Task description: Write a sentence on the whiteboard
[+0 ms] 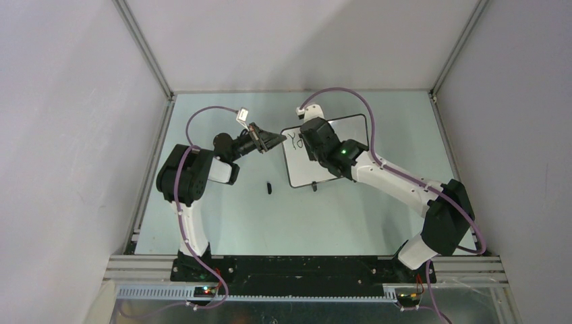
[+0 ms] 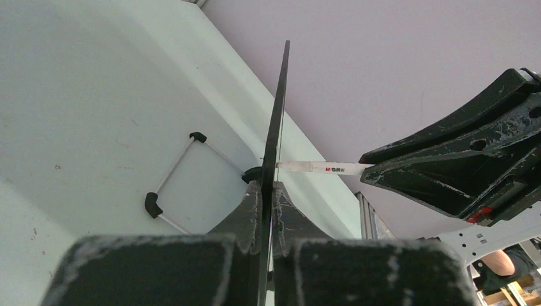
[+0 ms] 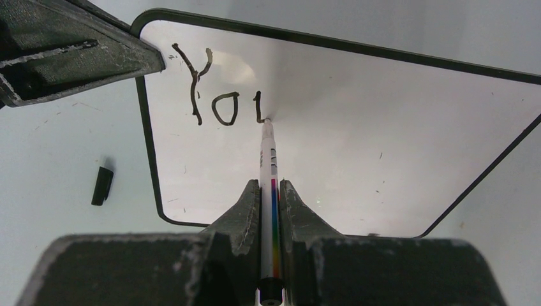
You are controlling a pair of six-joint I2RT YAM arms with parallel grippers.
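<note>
**Mid-word at the board.** The right tool (image 3: 270,188), fingers pressed together on a slim white pen (image 3: 268,150), holds the tip against the board (image 3: 357,127) straight ahead of it. The writing (image 3: 214,95) reads "Yo" plus one upright stroke, ending right at the pen tip and running off to its left. The rest of the sentence is not yet down.

The left tool (image 2: 268,191) pinches the board's thin black frame at the corner nearest the "Y". In its own wrist view the board runs edge-on out from between its fingers. A small dark piece (image 3: 101,185), probably the pen's cap though too small to be sure, lies on the table (image 1: 270,223). It sits off to the left of the right tool's fingers, clear of the board.

The board looks light, stiff and glossy, so it would likely slide or tip under pen pressure unless braced. The frame at a corner seems the right place to hold it, away from the wet ink and the blank area ahead of the pen. The pen is thin, smooth and rigid, and is best gripped along the barrel in line with the fingers. Light pressure should do, as a hard push could twist the pen in the grip or shove the board.
</note>
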